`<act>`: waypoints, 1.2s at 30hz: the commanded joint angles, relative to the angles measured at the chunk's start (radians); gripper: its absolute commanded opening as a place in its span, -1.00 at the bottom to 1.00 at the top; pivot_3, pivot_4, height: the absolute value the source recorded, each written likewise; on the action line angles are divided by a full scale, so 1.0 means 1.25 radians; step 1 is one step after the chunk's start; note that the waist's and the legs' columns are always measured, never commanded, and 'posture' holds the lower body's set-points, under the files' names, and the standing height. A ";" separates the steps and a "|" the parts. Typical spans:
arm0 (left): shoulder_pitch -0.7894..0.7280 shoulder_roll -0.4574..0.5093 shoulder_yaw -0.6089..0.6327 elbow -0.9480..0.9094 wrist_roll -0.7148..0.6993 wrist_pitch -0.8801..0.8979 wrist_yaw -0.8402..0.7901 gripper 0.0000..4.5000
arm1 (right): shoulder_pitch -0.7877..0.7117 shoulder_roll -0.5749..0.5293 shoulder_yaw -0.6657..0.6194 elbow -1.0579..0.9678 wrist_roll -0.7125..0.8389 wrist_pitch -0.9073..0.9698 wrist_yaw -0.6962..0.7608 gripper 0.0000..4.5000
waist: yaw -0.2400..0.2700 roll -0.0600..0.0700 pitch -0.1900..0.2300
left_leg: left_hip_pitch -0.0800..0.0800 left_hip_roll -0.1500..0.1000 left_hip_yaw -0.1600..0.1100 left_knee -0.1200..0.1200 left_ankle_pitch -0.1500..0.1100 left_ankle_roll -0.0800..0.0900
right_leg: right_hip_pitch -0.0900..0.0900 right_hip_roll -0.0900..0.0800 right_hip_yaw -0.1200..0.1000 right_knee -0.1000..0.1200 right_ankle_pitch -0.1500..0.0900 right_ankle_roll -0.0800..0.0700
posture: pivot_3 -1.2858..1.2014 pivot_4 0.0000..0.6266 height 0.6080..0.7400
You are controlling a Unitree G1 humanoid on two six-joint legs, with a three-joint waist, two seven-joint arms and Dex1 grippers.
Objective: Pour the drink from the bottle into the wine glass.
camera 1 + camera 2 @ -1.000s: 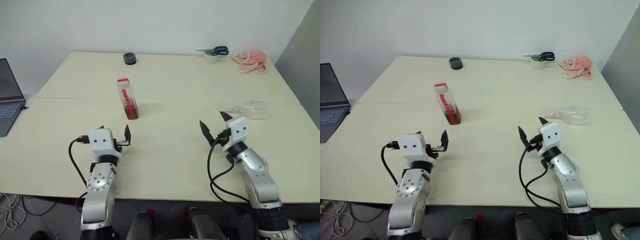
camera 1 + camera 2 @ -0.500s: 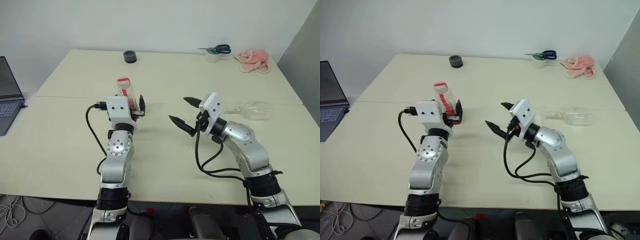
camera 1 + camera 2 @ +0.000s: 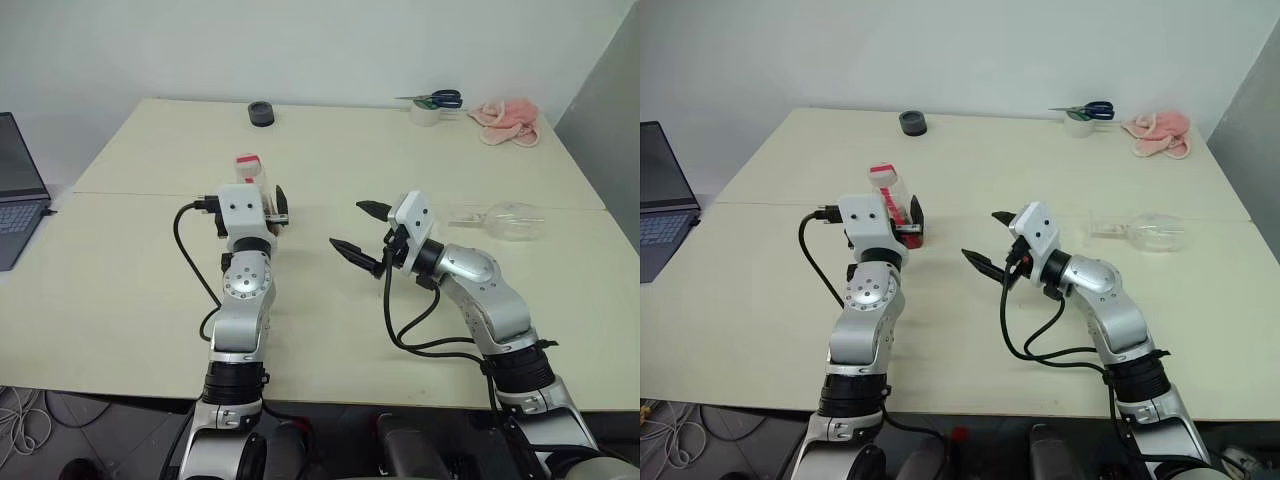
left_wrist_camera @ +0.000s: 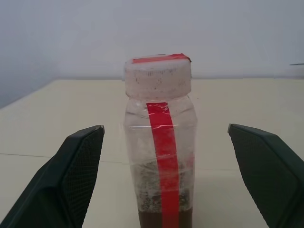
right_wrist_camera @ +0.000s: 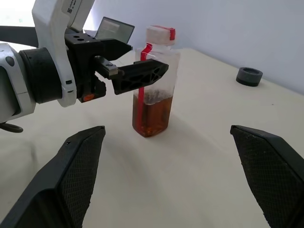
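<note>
Lining up both arms on the bottle, nothing gripped yet.

The left gripper (image 4: 164,180) stands spread wide with the bottle (image 4: 160,156) centred between its fingers and touching neither, a placement that looks meant for closing on the body below the cap. The bottle stands upright on the cream table (image 3: 150,250), a shallow layer of amber-brown drink (image 5: 151,114) at its bottom. The right gripper (image 3: 359,228) is also spread and empty, aimed across at the bottle, probably to help with the cap. The wine glass (image 3: 505,220) lies on its side near the table's right edge, well apart from both grippers, so it would need standing up before any pour. The bottle carries a plain red strip; I can make out no readable writing on it.
</note>
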State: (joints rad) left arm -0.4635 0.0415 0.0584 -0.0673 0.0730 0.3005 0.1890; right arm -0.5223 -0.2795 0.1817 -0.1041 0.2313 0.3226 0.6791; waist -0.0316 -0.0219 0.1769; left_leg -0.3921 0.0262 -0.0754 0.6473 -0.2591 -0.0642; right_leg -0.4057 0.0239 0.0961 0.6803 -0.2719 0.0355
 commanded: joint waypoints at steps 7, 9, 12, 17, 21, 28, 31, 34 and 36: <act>-0.076 -0.006 0.021 0.082 0.003 -0.035 0.023 0.99 | -0.011 -0.001 0.002 -0.036 0.006 0.009 0.011 1.00 | 0.000 0.000 0.000 | 0.000 0.000 0.000 0.000 0.000 0.000 | 0.000 0.000 0.000 0.000 0.000 0.000 | 0.03 -0.52 1.00; -0.091 -0.001 0.032 0.119 -0.002 -0.052 0.023 0.99 | -0.009 -0.005 0.000 -0.039 0.004 0.011 0.011 1.00 | 0.000 0.000 0.000 | 0.000 0.000 0.000 0.000 0.000 0.000 | 0.000 0.000 0.000 0.000 0.000 0.000 | 0.03 -0.52 1.00; -0.113 0.007 0.043 0.163 -0.006 -0.076 0.020 0.99 | -0.006 -0.008 0.000 -0.043 0.004 0.012 0.011 1.00 | 0.000 0.000 0.000 | 0.000 0.000 0.000 0.000 0.000 0.000 | 0.000 0.000 0.000 0.000 0.000 0.000 | 0.03 -0.52 1.00; -0.161 0.019 0.051 0.240 -0.013 -0.115 0.009 0.99 | -0.001 -0.011 0.002 -0.045 0.003 0.014 0.011 1.00 | 0.000 0.000 0.000 | 0.000 0.000 0.000 0.000 0.000 0.000 | 0.000 0.000 0.000 0.000 0.000 0.000 | 0.03 -0.52 1.00; -0.188 0.025 0.053 0.286 -0.019 -0.145 0.002 0.99 | 0.004 -0.013 0.004 -0.049 0.002 0.016 0.009 1.00 | 0.000 0.000 0.000 | 0.000 -0.001 0.000 0.000 0.000 0.000 | 0.000 -0.001 0.000 0.000 0.000 0.000 | 0.03 -0.52 1.00; -0.200 0.021 0.054 0.324 -0.032 -0.164 -0.006 0.81 | 0.018 -0.018 0.002 -0.066 -0.005 0.026 0.002 1.00 | 0.000 0.000 0.000 | 0.000 -0.001 0.000 0.000 0.000 0.000 | 0.000 -0.001 0.000 0.000 0.000 0.000 | 0.03 -0.52 1.00; -0.203 0.023 0.055 0.337 -0.035 -0.173 -0.006 0.43 | 0.020 -0.018 0.001 -0.068 -0.005 0.028 0.000 1.00 | 0.000 0.000 0.000 | 0.000 -0.001 0.000 0.000 0.000 0.000 | 0.000 -0.001 0.000 0.000 0.000 0.000 | 0.03 -0.52 1.00; -0.202 0.026 0.056 0.341 -0.036 -0.176 -0.006 -0.02 | 0.021 -0.019 0.000 -0.070 -0.006 0.028 -0.003 1.00 | 0.000 0.000 0.000 | 0.000 -0.001 0.000 0.000 0.000 0.000 | 0.000 -0.001 0.000 0.000 0.000 0.000 | 0.03 -0.52 1.00; -0.200 0.030 0.057 0.341 -0.036 -0.180 -0.005 -0.17 | 0.020 -0.019 -0.001 -0.070 -0.007 0.024 -0.005 1.00 | 0.000 0.000 0.000 | 0.000 -0.001 0.000 0.000 0.000 0.000 | 0.000 -0.001 -0.001 0.000 0.000 0.000 | 0.03 -0.52 1.00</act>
State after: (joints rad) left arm -0.6888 0.0675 0.1252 0.3775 0.0292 0.1019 0.1844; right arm -0.4914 -0.2992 0.1901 -0.1434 0.2183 0.3595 0.6752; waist -0.0314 -0.0220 0.1770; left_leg -0.3925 0.0252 -0.0759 0.6472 -0.2588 -0.0647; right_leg -0.4057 0.0230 0.0954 0.6802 -0.2720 0.0356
